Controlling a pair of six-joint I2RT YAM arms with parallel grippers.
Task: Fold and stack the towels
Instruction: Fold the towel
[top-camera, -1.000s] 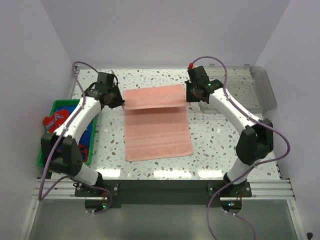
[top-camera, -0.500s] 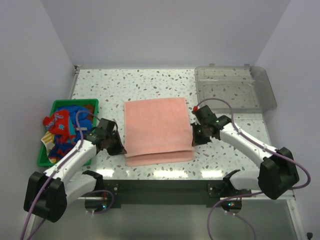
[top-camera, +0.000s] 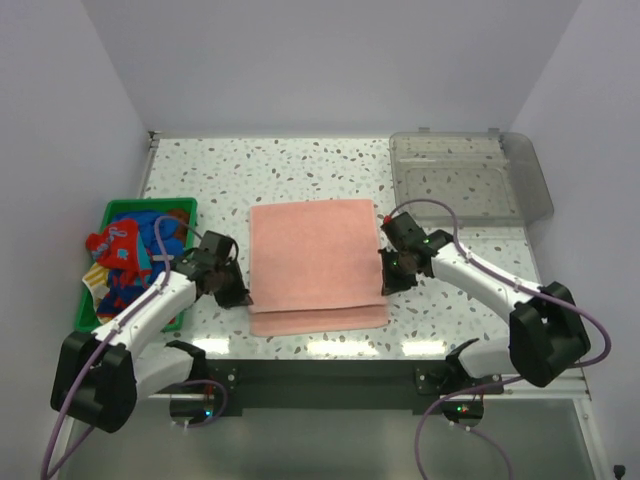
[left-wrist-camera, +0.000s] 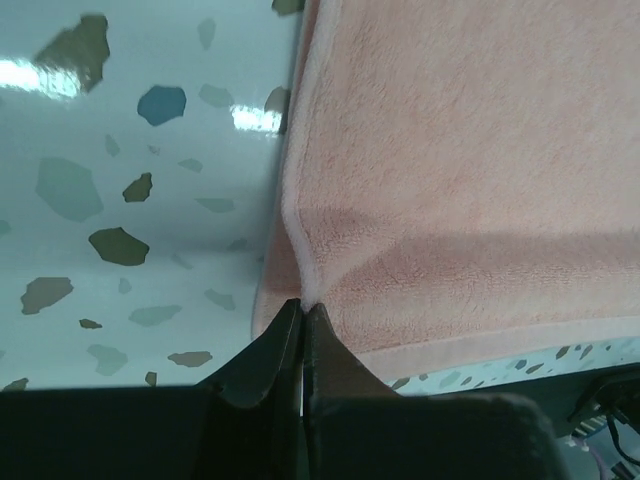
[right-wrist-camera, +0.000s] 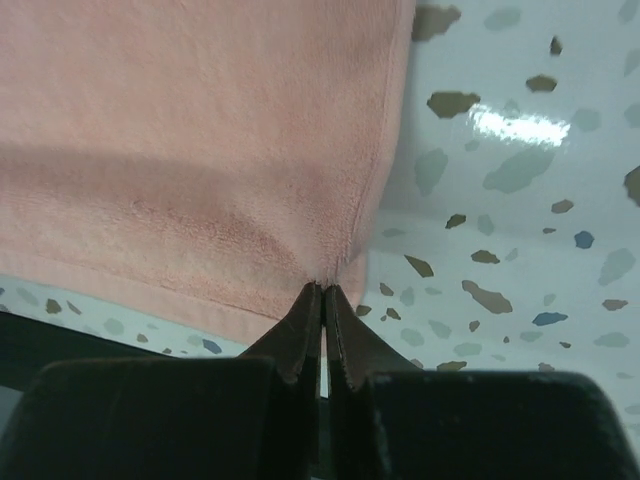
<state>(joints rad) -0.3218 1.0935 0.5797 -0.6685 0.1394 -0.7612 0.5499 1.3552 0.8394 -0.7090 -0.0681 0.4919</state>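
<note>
On the glossy speckled counter (top-camera: 300, 170), the left end effector (top-camera: 240, 297) and right end effector (top-camera: 386, 282) each pinch opposite hems of the folded, plush salmon pink towel (top-camera: 317, 255).

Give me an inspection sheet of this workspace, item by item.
Surface: white speckled tabletop, glossy.
Job's things: salmon pink cloth towel folded double at centre; heap of blue and red towels in green plastic basket, left.
Clutter: clear plastic tray, far right.
End effectors: left end effector and right end effector each shut on the towel's upper layer, near corners.
Cables: purple cables loop along both arms.
Surroundings: plain pale walls.
</note>
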